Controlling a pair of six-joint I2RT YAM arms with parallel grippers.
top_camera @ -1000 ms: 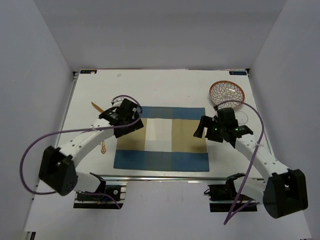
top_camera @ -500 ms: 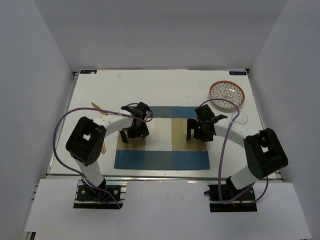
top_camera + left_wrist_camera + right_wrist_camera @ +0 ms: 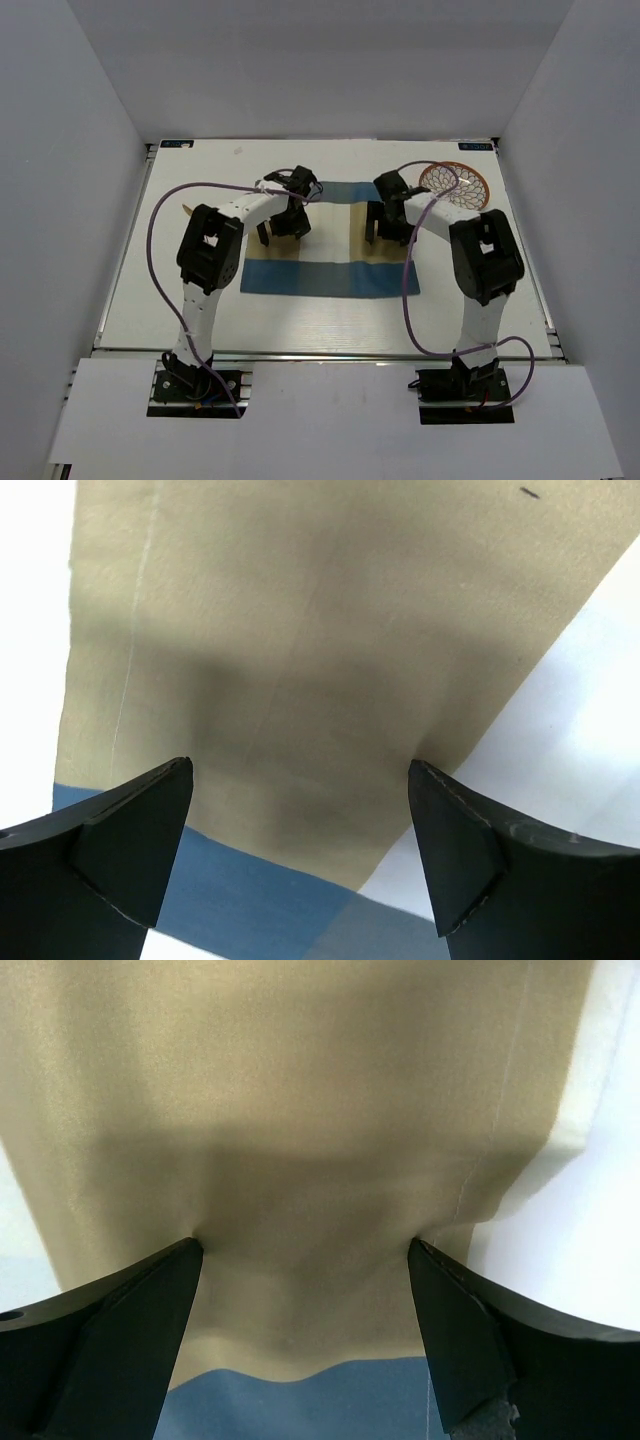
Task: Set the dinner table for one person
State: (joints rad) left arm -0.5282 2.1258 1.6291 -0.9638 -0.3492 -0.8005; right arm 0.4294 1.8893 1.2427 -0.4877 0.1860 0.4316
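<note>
Under both arms lies the dinner table, a big white flat top that fills the floor of the white box from the near edge, where the arm bases sit, out to the far edge. On the middle of the tabletop, a bit nearer the far edge, lies a striped cloth placemat in blue, tan and white. It lies flat on the table, and its near edge looks a little crooked. The left gripper points down at the tan stripe on the left side of the mat, in the half toward the far edge. In the left wrist view its two black fingers are spread wide, with nothing held between them, and mostly tan cloth shows in the gap. The right gripper points down at the tan stripe on the right side of the mat. Its fingers are spread wide too. The cloth has soft bumps and dark shade between the tips, so they seem to press on the mat, but I cannot be sure. Near the far right corner of the tabletop sits a round dish with an orange net pattern, just beside the right arm. A small brown thing pokes out by the left arm, toward the left edge, too small to name. Purple cables loop from each arm.
</note>
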